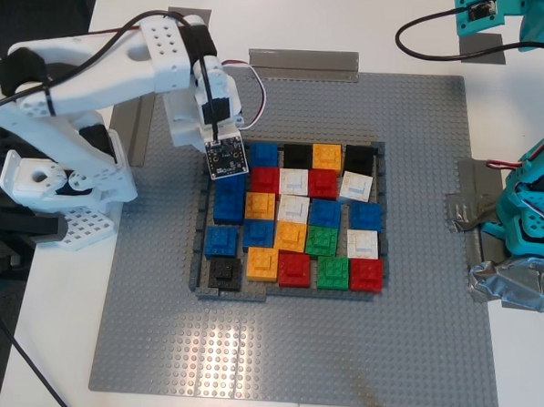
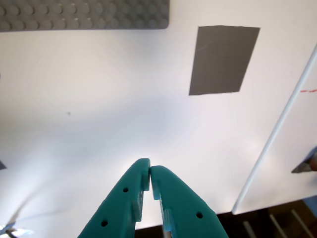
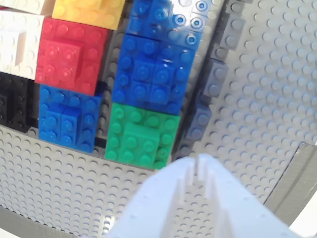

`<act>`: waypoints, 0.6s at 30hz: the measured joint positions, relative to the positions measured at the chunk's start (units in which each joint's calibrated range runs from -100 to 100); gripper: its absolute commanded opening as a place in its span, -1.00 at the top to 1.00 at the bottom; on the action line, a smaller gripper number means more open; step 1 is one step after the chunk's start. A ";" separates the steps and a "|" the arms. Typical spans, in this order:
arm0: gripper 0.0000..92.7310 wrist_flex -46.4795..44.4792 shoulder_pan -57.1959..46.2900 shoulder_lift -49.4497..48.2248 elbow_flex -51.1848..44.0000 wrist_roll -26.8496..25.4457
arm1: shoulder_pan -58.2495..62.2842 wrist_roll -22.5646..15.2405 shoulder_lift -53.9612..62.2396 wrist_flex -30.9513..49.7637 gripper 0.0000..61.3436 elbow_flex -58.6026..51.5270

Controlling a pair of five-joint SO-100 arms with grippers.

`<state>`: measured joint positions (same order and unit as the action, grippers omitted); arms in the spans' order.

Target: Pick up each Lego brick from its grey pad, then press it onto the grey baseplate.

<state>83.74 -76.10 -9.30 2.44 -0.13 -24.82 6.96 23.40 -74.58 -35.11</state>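
Several Lego bricks (image 1: 294, 214) in blue, red, green, orange, white and black sit packed together on the grey baseplate (image 1: 410, 357). My second gripper (image 3: 198, 161), white, looks shut and empty. It hovers low over the baseplate next to a green brick (image 3: 141, 136) at the corner of the block, with blue bricks (image 3: 153, 74) beyond it. Its white arm (image 1: 196, 90) reaches in from the exterior view's left. My first gripper (image 2: 149, 171), teal, is shut and empty above the white tabletop. A grey pad (image 2: 224, 59) lies ahead of it with no brick on it.
A low frame of thin dark grey bricks (image 3: 205, 94) borders the block. A long lighter grey strip (image 1: 303, 61) lies at the baseplate's far edge. A silver tape wad (image 1: 514, 285) sits by the teal arm's base (image 1: 531, 217) at the exterior view's right.
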 measured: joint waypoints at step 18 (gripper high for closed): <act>1.00 0.00 0.00 0.00 0.00 0.00 | -2.27 1.42 -10.02 5.23 0.99 0.10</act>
<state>83.74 -76.10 -9.30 2.44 -0.13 -27.09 8.38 13.39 -69.35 -35.01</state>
